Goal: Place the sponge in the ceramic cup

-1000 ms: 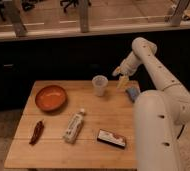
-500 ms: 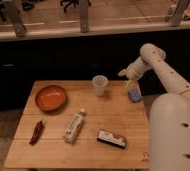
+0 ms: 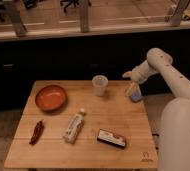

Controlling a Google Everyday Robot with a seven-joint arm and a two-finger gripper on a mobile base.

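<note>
Arm swung right; gripper [image 3: 128, 76] seems just above sponge [image 3: 133, 92], ceramic cup [image 3: 100, 85] to their left; grip, can't tell.

White all over, this arm [image 3: 180, 86]: smooth rounded shells, a bulbous elbow joint [image 3: 158, 56] (cream under the light), a fat pale base [image 3: 180, 135] below; the gripper [image 3: 130, 79], pale too, sits over the right edge of the table [image 3: 83, 150].
</note>
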